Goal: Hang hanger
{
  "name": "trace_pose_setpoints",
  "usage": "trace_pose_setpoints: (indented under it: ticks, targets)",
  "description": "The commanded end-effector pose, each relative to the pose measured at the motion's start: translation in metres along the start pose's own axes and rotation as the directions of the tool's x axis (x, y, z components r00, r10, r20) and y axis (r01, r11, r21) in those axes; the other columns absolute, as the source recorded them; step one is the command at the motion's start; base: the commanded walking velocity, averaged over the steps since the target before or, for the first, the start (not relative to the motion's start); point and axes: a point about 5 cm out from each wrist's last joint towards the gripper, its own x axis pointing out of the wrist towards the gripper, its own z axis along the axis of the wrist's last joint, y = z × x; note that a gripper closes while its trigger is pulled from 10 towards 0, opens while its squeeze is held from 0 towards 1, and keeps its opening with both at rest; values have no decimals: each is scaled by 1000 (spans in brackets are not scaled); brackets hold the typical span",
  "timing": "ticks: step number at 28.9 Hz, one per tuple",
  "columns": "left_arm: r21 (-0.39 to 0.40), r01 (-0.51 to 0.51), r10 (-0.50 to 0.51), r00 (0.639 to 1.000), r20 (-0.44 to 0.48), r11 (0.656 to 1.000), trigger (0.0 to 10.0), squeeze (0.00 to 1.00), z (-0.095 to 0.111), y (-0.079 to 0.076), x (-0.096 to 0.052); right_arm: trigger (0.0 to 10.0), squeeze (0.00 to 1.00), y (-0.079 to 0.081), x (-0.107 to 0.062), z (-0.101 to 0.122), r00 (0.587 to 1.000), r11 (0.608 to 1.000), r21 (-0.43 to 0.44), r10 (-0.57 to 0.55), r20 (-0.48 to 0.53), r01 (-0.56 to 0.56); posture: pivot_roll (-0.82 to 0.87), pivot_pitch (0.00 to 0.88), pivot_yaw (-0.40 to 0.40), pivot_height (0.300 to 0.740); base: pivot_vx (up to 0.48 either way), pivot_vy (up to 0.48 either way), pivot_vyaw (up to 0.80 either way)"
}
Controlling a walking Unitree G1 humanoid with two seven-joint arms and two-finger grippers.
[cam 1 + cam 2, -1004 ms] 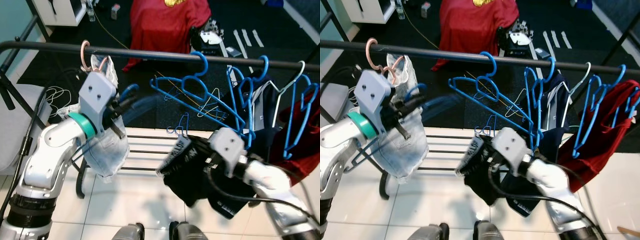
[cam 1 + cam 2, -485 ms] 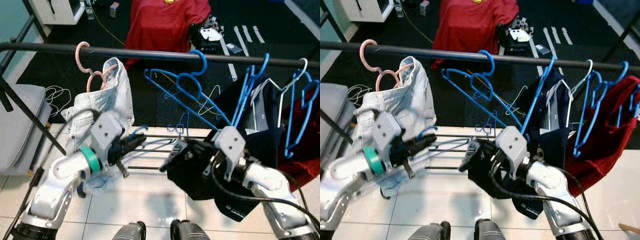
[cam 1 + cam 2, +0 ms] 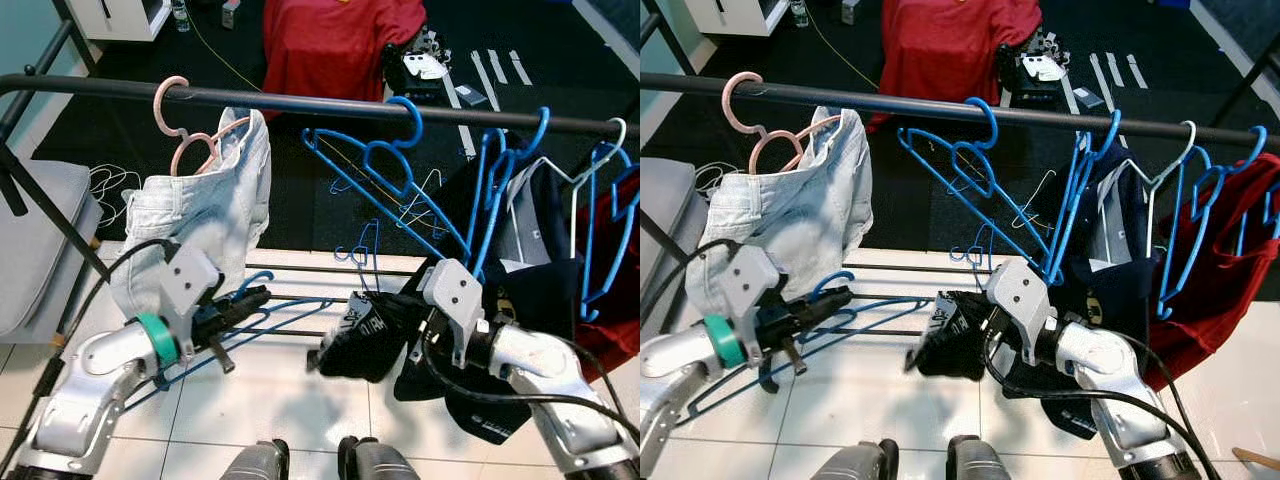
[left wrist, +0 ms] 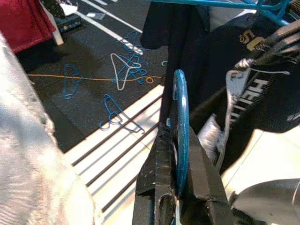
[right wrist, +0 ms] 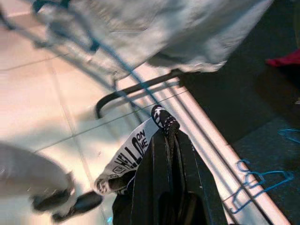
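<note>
Red garment (image 3: pixel 625 260) — cropped at edge.

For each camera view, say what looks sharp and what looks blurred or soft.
Left eye view: the black clothes rail and pale denim garment are sharp. Left wrist view: the blue plastic hanger, pinched in the left gripper, is crisp, but the denim close beside it is soft. Right wrist view: the floor tiles are smeared; the black lettered garment in the right gripper reads clearly.

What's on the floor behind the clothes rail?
Behind the rail stands furniture draped in red cloth on dark carpet, with loose blue hangers and a yellow cord. The hanging jeans and dark clothes cover the floor behind them.
</note>
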Motion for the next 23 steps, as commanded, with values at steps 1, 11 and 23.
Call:
trace_pose_setpoints:
  ticks: [1, 11, 23]
  targets:
    - [19, 1, -1, 1000, 5, 1000, 10000, 0, 1, 3, -6, 10000, 0, 4, 0, -1, 999, 999, 6, 46, -13, -45, -67, 121, 8, 740, 0, 0, 0]
    - [31, 53, -52, 998, -21, 998, 10000, 0, -3, -1, -19, 10000, 0, 4, 5, -5, 996, 996, -1, 85, -34, -85, -65, 142, -16, 740, 0, 0, 0]
    - [-78, 141, -133, 986, 104, 987, 10000, 0, 10, -17, -18, 10000, 0, 4, 5, 6, 991, 991, -7, 132, 2, -132, -64, 144, -19, 740, 0, 0, 0]
